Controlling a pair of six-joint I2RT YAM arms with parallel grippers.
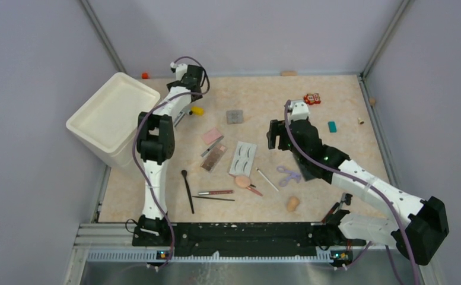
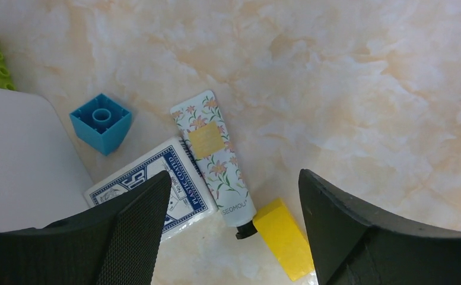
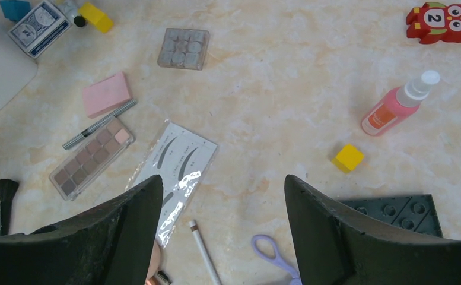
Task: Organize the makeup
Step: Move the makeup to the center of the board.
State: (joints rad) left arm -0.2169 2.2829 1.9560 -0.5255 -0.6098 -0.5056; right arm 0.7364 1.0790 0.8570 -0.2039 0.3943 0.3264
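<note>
The makeup lies scattered mid-table: pink compact [image 1: 212,136], brown eyeshadow palette [image 1: 214,157], white eyelash card [image 1: 243,158], black brush [image 1: 187,190], pencils [image 1: 216,192], peach puff [image 1: 242,181], peach sponge [image 1: 292,203], purple curler [image 1: 288,174]. My left gripper [image 2: 234,178] hangs open at the back left over a floral cream tube [image 2: 212,157], its fingers apart from it on either side. My right gripper [image 3: 222,178] is open and empty above the eyelash card [image 3: 177,166], a white pencil [image 3: 204,249] and the curler [image 3: 275,255].
A white bin [image 1: 106,116] stands at the left. By the tube lie a blue card box [image 2: 156,178], a yellow block [image 2: 281,237] and a blue block [image 2: 101,122]. A grey clear palette [image 3: 184,48], pink spray bottle [image 3: 397,107], yellow cube [image 3: 348,158] and red owl toy [image 3: 438,22] sit further back.
</note>
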